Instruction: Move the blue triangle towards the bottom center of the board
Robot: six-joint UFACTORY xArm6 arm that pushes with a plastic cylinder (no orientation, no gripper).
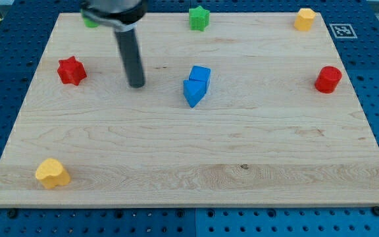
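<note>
Blue triangular block (193,93): found near the centre of the pale wooden board (189,164), touching the blue cube block (201,75) above it. Dark rod's tip (136,85): set to the triangle's left, apart, nothing held; no claw is fitted.

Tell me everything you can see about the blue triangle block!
The blue triangle is a small, solid bright-blue block with smooth, plain faces, lying flat on the wooden board near its middle. Its upper right side touches the blue cube, which sits just toward the view's top. My tip stands apart from it, to the view's left, not touching. Nothing else is near it.
</note>
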